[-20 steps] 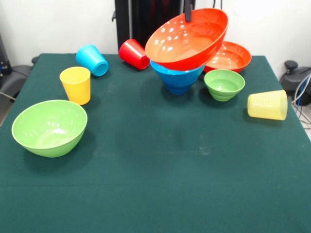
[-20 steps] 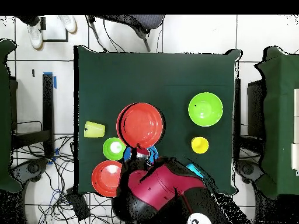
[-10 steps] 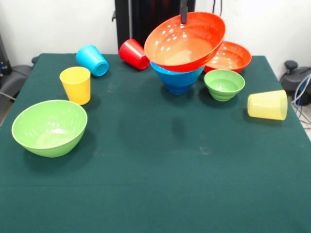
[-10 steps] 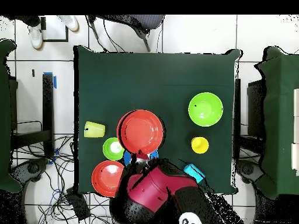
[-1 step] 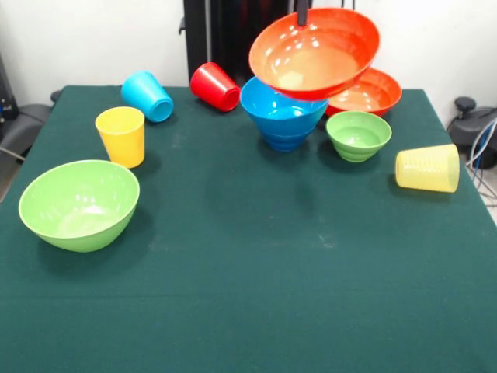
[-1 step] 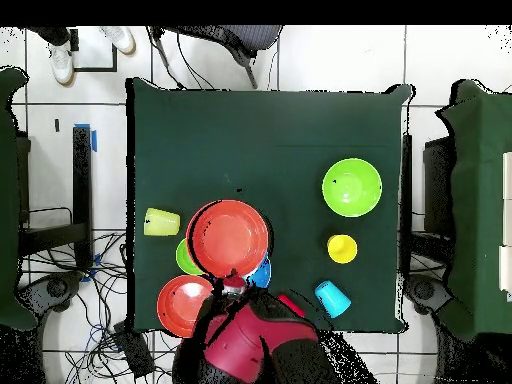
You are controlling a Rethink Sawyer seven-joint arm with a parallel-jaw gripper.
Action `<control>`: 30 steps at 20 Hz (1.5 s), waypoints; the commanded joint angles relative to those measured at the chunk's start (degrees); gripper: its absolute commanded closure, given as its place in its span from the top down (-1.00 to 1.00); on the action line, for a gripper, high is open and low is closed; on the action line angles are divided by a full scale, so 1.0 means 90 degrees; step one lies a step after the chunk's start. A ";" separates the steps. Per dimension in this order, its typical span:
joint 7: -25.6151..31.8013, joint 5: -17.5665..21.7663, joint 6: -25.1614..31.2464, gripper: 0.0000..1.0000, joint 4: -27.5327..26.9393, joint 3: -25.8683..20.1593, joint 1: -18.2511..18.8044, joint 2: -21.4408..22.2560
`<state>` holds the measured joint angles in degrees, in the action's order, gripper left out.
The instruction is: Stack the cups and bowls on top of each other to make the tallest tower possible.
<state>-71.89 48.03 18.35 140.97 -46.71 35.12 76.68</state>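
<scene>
An orange-red bowl (image 5: 314,52) is held up in the air by the gripper (image 5: 302,15), pinched at its far rim. It is tipped a bit, w/ the open side seen from the front. The landmark used here is the blue bowl (image 5: 282,113), which sits upright in a small blue one on the green table (image 5: 248,295). The held bowl hangs above the blue bowl & a bit to the right of it in the front view, not touching it.

Big things first. A big green bowl (image 5: 78,203) is found well to the left of the blue bowl & nearer the camera. A 2nd orange-red bowl (image 5: 370,91) is set just behind & right of the blue bowl, partly hidden by the held one. A small green bowl (image 5: 358,134) is set just right of the blue bowl.

Then the cups. A ribbed pale yellow cup (image 5: 427,168) is lying on its side, far right of the blue bowl. A yellow cup (image 5: 121,136) is standing upright to the left. A light blue cup (image 5: 147,96) & a red cup (image 5: 215,86) are lying tipped over, left & behind.

A tower of two blue bowls is begun, it seems.

The bowls look light, stiff & shiny, so prob. slippery. The thin rim is likely the best spot to be gripped. A bowl held by one edge may swing or slip, so it should be set down gently & centered.
</scene>
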 commanded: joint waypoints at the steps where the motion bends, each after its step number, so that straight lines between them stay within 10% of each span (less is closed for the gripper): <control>1: -0.0145 -0.0561 -0.0389 -1.00 0.1071 -0.0220 -0.0104 0.0821; 13: -0.0520 -0.0952 -0.0943 -1.00 0.1723 -0.0090 -0.0509 0.1350; 30: -0.2002 0.1084 -0.1178 -1.00 0.0751 0.2543 -0.2281 -0.0062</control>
<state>-75.06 49.79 9.28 146.96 -33.44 18.00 85.14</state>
